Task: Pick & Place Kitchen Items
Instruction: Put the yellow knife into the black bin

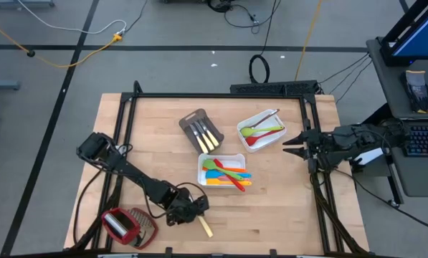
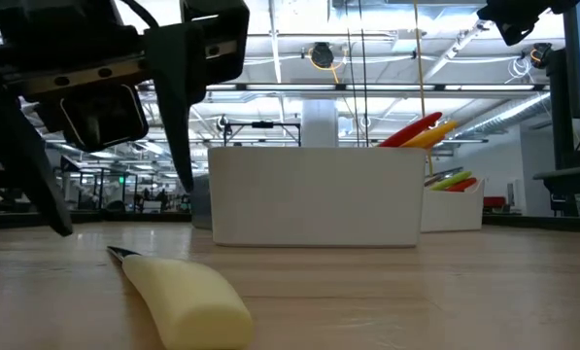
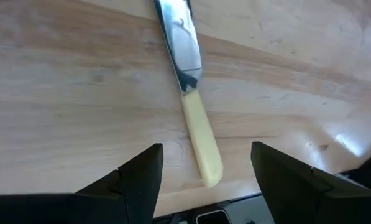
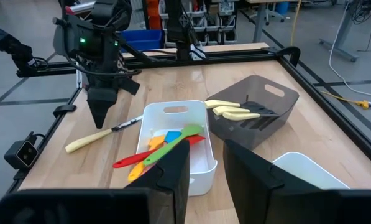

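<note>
You're looking at a wooden table (image 1: 271, 215) w/ three trays: a white tray (image 1: 223, 172) mid-table, a grey tray (image 1: 201, 130) just behind it, a second white tray (image 1: 262, 129) to its right. The loose knife (image 1: 205, 226) is lying flat on the wood near the front edge, in front of the mid white tray, pale handle pointing toward the front edge, blade running back under the left gripper (image 1: 190, 208), so in the high view most of the blade is hiding. That gripper is hanging over the knife, fingers spread wide, clamping nothing. The right gripper (image 1: 291, 145) is idling right of the trays, fingers partly apart, empty.
</note>
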Robot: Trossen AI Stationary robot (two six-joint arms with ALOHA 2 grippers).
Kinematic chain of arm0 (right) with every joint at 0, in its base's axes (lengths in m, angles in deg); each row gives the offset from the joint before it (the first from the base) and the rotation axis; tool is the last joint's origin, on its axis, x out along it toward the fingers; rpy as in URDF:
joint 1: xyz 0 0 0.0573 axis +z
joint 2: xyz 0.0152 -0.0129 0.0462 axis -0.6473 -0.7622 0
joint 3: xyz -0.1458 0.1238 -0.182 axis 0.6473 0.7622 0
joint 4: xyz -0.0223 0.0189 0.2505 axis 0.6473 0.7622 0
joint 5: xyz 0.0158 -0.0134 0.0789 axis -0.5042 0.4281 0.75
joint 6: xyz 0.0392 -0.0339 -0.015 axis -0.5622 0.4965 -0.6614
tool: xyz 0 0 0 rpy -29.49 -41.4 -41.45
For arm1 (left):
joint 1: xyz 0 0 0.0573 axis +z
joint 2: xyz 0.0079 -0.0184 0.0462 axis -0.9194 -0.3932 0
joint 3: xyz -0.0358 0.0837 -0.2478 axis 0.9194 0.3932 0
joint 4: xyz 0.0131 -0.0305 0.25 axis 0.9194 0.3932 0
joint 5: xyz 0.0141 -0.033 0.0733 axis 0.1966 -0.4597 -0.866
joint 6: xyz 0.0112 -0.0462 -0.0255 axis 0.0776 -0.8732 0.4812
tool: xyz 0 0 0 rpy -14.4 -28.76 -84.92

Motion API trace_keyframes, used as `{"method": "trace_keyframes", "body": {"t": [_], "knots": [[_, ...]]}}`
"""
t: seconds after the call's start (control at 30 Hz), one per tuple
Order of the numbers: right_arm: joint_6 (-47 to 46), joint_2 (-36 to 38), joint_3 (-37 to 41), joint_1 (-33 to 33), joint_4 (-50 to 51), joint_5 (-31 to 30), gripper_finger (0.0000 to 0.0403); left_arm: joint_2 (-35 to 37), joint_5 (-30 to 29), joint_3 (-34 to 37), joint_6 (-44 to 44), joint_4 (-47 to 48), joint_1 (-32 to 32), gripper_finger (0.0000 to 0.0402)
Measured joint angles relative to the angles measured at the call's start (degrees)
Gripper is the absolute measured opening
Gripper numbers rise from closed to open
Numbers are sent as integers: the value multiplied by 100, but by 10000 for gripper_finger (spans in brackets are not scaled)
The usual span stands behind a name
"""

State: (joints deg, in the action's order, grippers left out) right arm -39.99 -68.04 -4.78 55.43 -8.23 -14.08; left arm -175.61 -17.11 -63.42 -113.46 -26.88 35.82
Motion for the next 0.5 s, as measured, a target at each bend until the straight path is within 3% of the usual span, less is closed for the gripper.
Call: {"method": "trace_keyframes", "body": {"t": [0.27, 0.5], "knots": [[0, -3, 0, 1, 5, 0, 89, -771, 439, -73, -320, -1246, 16, 250], [0, 0, 0, 0, 30, 0, 89, -1215, 1070, -138, -375, -1290, 135, 250]]}}
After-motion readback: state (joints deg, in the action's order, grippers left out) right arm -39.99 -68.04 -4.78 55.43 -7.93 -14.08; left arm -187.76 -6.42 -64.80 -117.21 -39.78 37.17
